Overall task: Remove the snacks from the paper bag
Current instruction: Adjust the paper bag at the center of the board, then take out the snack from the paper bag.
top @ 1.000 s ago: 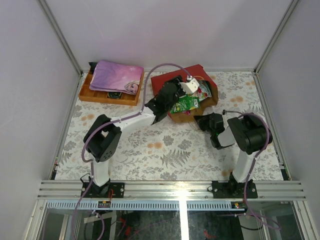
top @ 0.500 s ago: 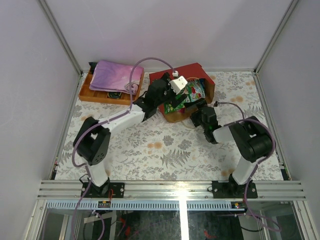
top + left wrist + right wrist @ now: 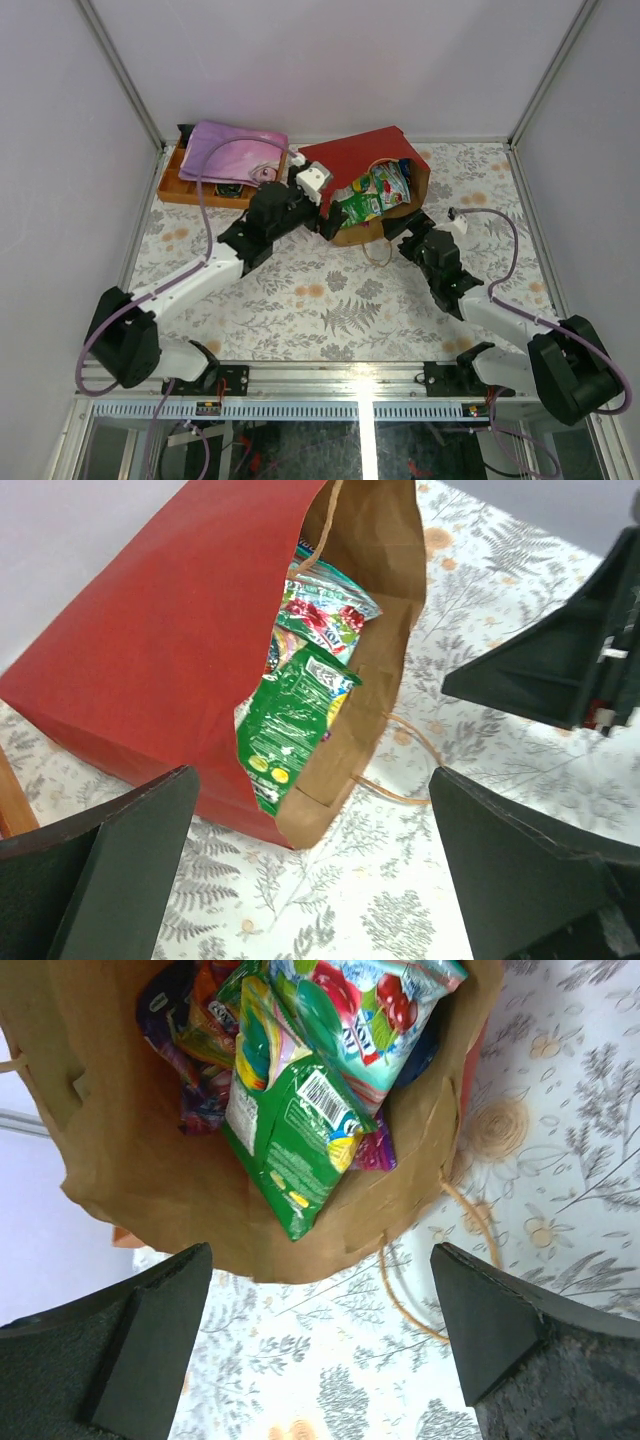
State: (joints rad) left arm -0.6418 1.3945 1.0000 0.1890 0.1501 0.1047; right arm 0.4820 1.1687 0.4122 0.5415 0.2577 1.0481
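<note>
Now the left gripper (image 3: 312,780) and right gripper (image 3: 320,1250) are noted spread wide and empty, having been drawn back. The paper bag (image 3: 350,160) lies just ahead of both, with the snacks (image 3: 300,1130) still inside; extraction remains undone.
</note>
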